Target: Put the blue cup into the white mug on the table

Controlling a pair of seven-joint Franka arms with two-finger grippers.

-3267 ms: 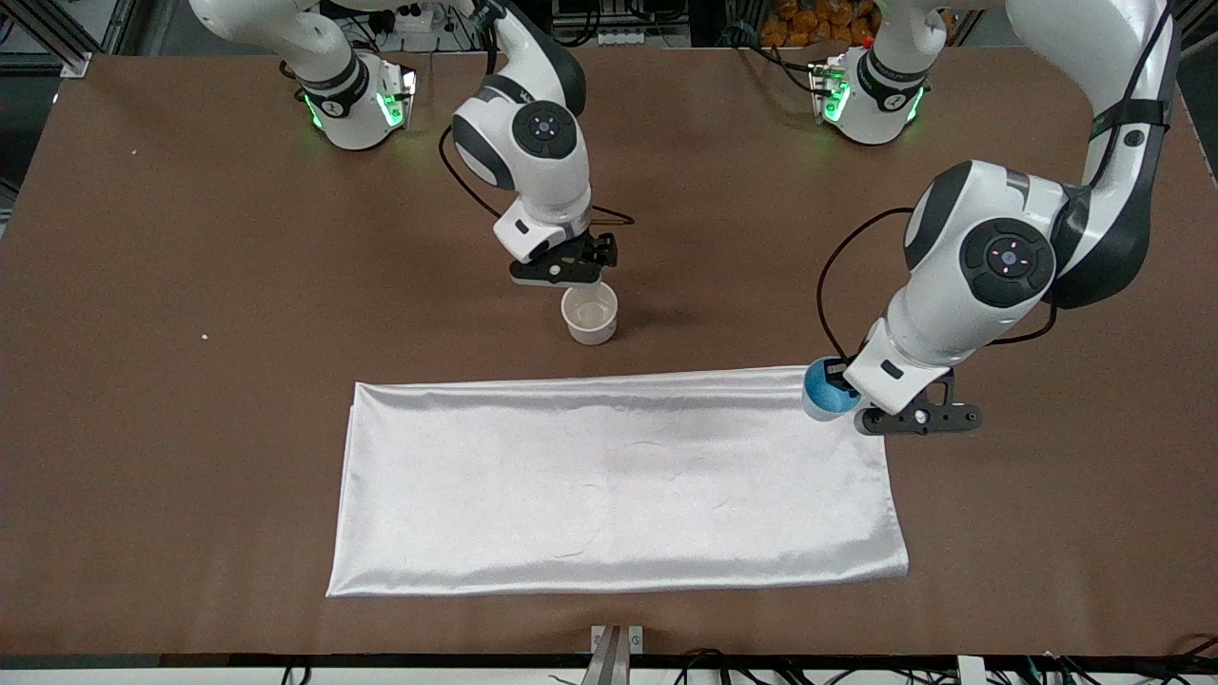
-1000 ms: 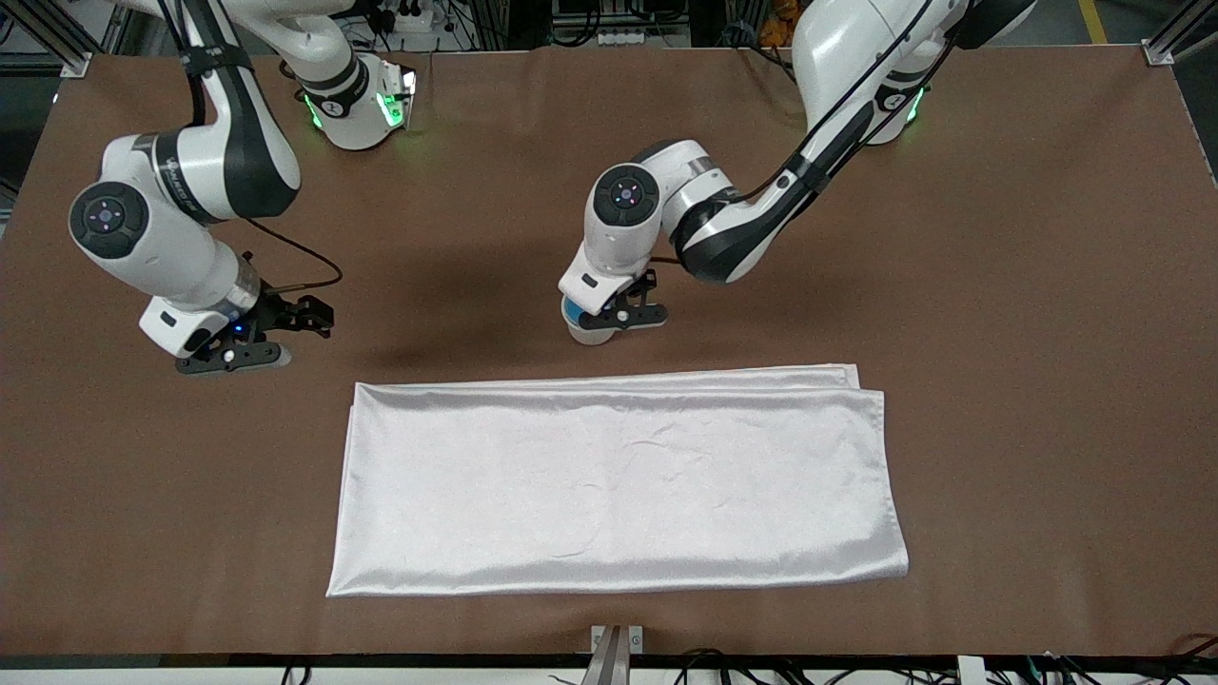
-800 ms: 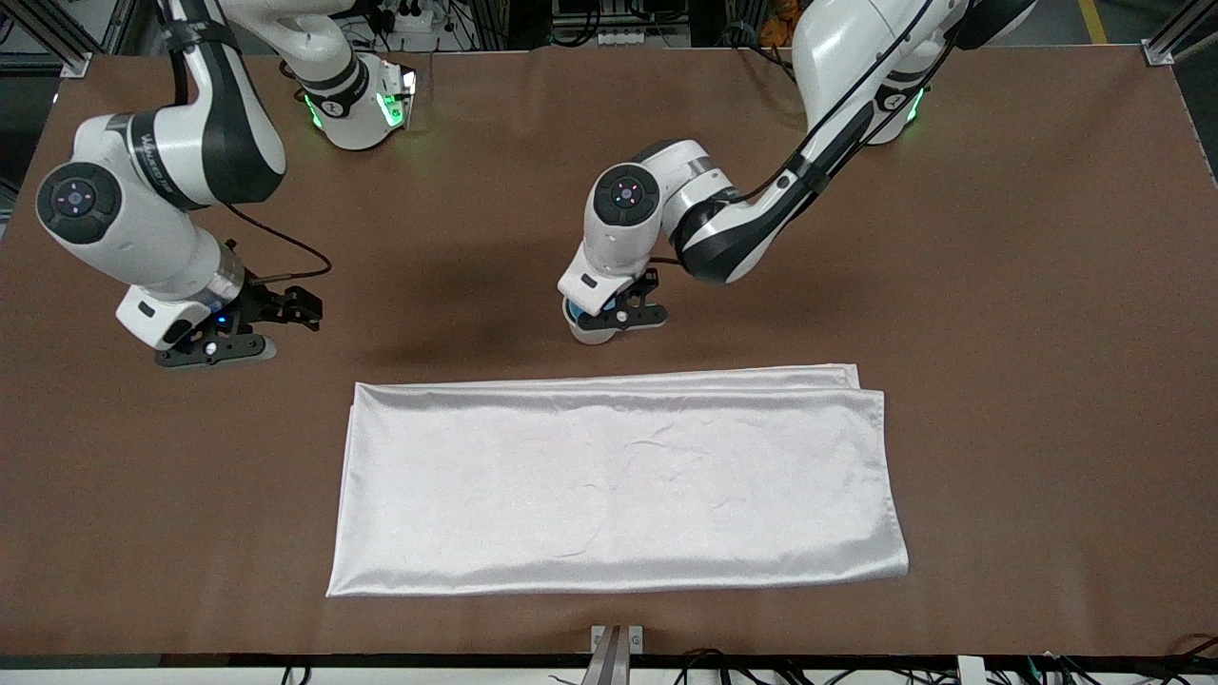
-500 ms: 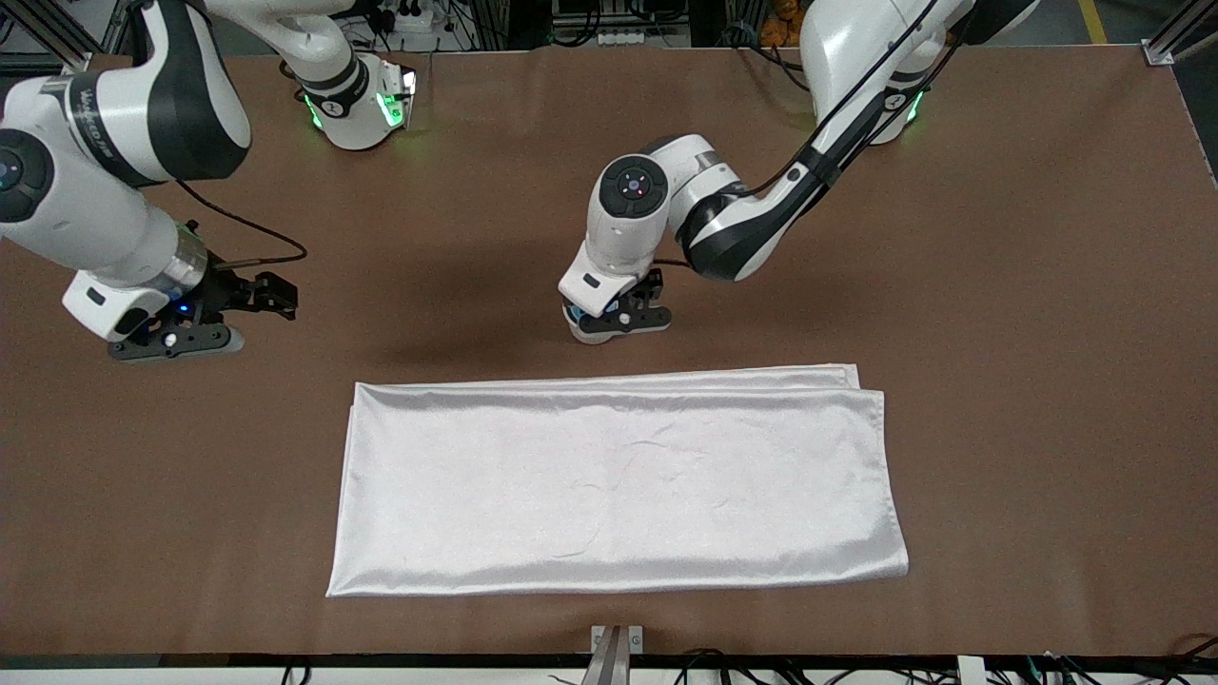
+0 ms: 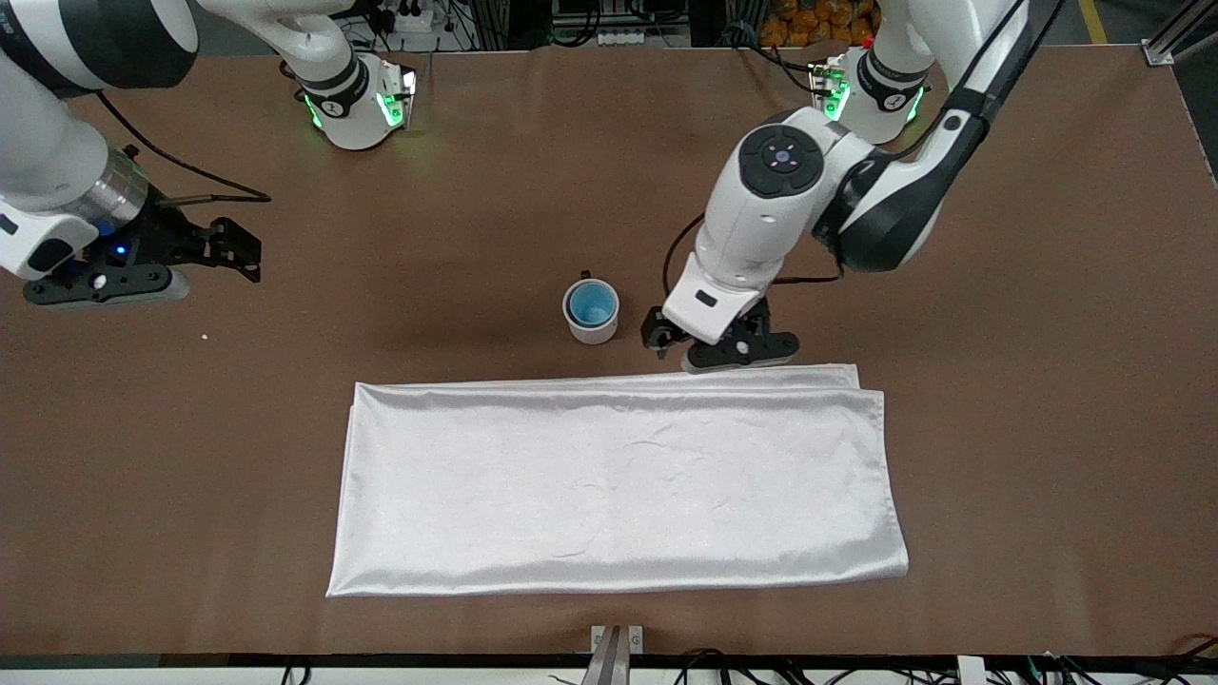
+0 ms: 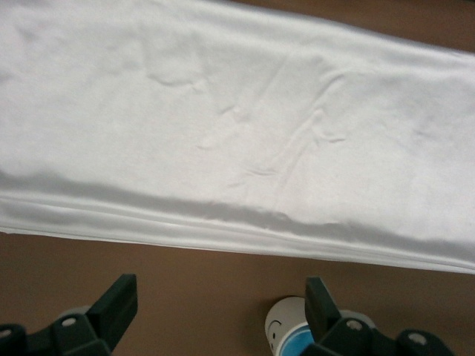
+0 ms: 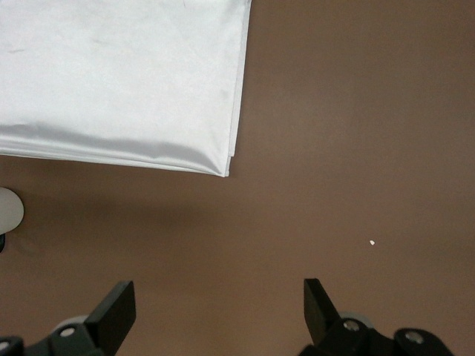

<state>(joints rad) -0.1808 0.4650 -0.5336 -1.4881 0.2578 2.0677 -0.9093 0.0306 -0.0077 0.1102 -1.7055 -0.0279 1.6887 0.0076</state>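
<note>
The blue cup (image 5: 591,304) sits inside the white mug (image 5: 592,329), which stands upright on the brown table (image 5: 1009,381), just farther from the front camera than the white cloth. My left gripper (image 5: 731,353) is open and empty over the cloth's edge, beside the mug toward the left arm's end. In the left wrist view my left gripper (image 6: 220,308) shows open, with the mug (image 6: 284,325) and the blue cup (image 6: 298,346) by one finger. My right gripper (image 5: 100,283) is open and empty over the right arm's end of the table; it also shows open in the right wrist view (image 7: 219,308).
A folded shiny white cloth (image 5: 618,480) lies flat in the middle of the table, nearer the front camera than the mug; it also shows in the left wrist view (image 6: 237,126) and the right wrist view (image 7: 119,81). A tiny white crumb (image 5: 204,336) lies near the right gripper.
My left gripper has let go of the blue cup in the mug, risen and moved toward the left arm's end. My right gripper has moved farther toward its own end.
</note>
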